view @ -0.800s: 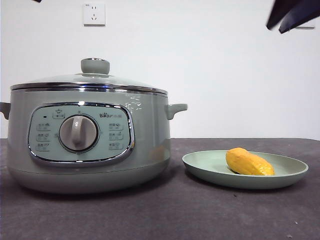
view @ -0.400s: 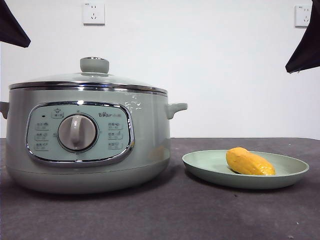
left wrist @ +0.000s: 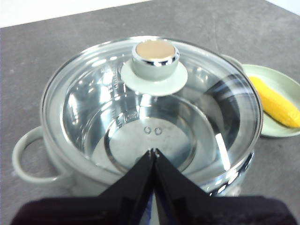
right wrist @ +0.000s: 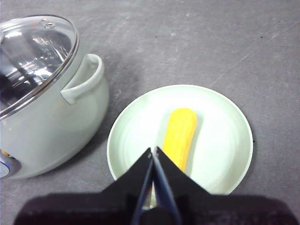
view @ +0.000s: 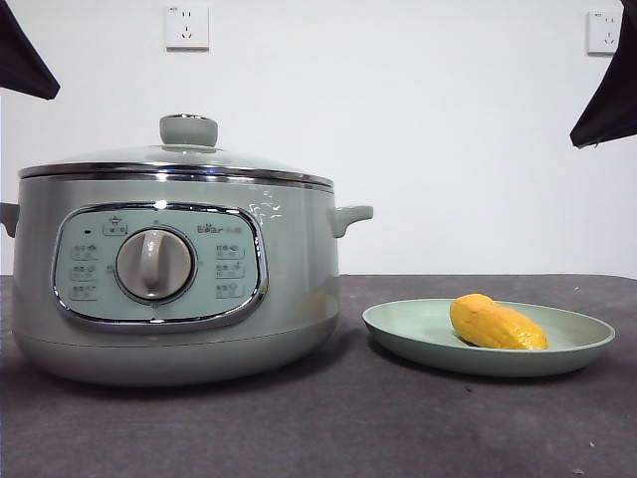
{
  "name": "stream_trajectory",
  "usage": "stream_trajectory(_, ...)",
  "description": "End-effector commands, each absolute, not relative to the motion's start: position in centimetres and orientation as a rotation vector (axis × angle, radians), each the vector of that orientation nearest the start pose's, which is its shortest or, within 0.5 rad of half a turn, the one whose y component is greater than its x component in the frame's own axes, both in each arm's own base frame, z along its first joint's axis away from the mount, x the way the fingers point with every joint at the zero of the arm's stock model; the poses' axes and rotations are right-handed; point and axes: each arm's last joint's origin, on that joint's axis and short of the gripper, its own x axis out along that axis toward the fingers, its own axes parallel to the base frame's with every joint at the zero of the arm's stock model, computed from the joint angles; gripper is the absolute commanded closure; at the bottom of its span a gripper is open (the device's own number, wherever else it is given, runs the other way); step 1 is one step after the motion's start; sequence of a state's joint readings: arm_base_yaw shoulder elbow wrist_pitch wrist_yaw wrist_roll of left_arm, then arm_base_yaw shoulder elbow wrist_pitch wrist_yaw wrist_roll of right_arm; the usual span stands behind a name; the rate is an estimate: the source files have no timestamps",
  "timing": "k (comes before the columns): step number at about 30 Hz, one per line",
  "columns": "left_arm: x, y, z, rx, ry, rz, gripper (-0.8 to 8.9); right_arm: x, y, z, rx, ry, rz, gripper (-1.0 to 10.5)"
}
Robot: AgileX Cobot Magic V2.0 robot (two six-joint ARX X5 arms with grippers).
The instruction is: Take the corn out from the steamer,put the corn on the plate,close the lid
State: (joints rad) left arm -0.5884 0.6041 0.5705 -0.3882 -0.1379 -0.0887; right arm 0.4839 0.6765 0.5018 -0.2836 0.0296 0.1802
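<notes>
Stubby yellow-orange corn cob lying on the shallow pale green plate, beside the round sage-green steamer under its glass lid. Left hand and right hand pressed together, empty, raised above the grey bench.

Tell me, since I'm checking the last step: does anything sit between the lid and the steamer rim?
Nothing visible does. The lid already sits closed on the steamer, and the corn lies on the plate. Both the left pincer and right pincer are shut, holding nothing.
</notes>
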Motion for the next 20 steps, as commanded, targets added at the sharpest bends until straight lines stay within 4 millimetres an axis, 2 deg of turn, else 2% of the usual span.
stream_trajectory(1,10.4,-6.1,27.4,0.128,0.337,-0.402,8.17,13.5,7.0,24.2,0.067,0.485,0.399,9.4)
stream_trajectory(4,8.9,-4.5,27.6,0.112,0.258,-0.364,8.17,13.5,7.0,24.2,0.067,0.485,0.398,9.4)
stream_trajectory(7,8.0,-3.1,26.7,0.075,0.168,-0.273,8.17,13.5,7.0,24.2,0.067,0.485,0.399,9.4)
stream_trajectory(13,8.5,-1.6,22.2,0.026,0.056,-0.102,8.17,13.5,7.0,24.2,0.067,0.485,0.399,9.4)
stream_trajectory(20,9.5,-0.6,16.9,-0.024,0.142,-0.011,8.17,13.5,7.0,24.2,0.067,0.485,0.399,9.4)
